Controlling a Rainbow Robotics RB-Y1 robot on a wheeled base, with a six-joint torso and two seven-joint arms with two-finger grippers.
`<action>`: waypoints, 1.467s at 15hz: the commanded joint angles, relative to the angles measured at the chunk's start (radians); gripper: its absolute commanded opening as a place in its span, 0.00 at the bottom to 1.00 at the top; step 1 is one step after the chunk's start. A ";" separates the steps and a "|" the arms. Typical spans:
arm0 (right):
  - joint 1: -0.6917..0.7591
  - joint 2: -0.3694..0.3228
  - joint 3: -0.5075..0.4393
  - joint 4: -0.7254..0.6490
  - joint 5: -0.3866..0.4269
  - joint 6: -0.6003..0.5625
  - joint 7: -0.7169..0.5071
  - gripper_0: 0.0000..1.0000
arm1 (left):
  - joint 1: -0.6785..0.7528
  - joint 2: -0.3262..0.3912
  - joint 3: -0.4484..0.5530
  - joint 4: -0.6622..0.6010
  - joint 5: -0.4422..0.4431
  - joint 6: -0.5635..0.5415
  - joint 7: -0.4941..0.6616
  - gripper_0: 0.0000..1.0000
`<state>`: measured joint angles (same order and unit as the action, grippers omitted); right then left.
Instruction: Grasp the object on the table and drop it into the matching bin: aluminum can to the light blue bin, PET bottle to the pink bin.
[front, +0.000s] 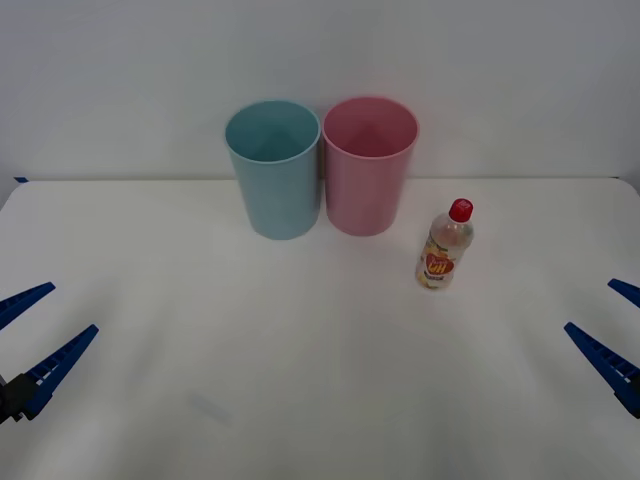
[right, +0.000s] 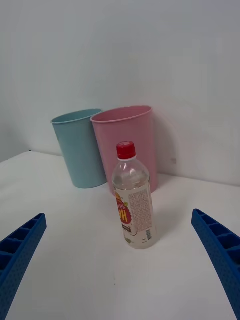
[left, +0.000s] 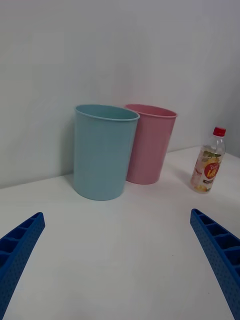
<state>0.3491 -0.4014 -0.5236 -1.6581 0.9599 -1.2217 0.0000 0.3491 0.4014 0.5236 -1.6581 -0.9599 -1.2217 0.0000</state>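
PET bottle (front: 445, 247) stood upright on the table (front: 300, 380), red cap up, label facing the robot, just beside the pink bin (front: 369, 165) on its right and slightly nearer the robot; small gap between them in the front view, not touching. Light blue bin (front: 274, 168) stood to the left of the pink one, sides about touching, both upright with open mouths, near the table's far edge by the wall (front: 320, 50).

Right gripper (front: 610, 330) hung well up at the table's right edge, jaws spread wide, nothing between them. In the right wrist view the bottle (right: 133, 200) sat ahead of the right gripper (right: 120, 260), roughly centred in the gap between the two blue fingers (right: 220, 250), well apart from both tips; pink bin (right: 131, 145) directly behind the bottle, light blue bin (right: 79, 147) beside that. Bare tabletop between fingertips and bottle.

Left gripper (front: 40, 330) hung at the table's left edge, jaws also wide apart, empty. From the left wrist view, the left gripper (left: 117, 250) faced the light blue bin (left: 104, 150) ahead and within the finger gap, pink bin (left: 149, 142) behind-beside it, bottle (left: 208, 162) off toward one finger's side, farther off. Wide open white surface lay between both grippers and the bins; the near half of the table was bare.
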 joint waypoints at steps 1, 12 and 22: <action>0.000 0.000 0.000 0.000 0.000 0.000 0.000 1.00 | 0.000 0.000 0.000 0.000 0.000 0.000 0.000 1.00; -0.038 0.007 0.071 0.058 0.008 0.054 0.143 1.00 | 0.000 0.000 0.000 0.000 0.000 0.000 0.000 1.00; -0.122 -0.002 0.241 0.141 0.031 0.260 0.252 1.00 | 0.000 0.000 0.000 0.000 0.000 0.000 0.000 1.00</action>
<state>0.2314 -0.4034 -0.2955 -1.5172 0.9921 -0.9821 0.2479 0.3491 0.4014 0.5236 -1.6581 -0.9599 -1.2217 0.0000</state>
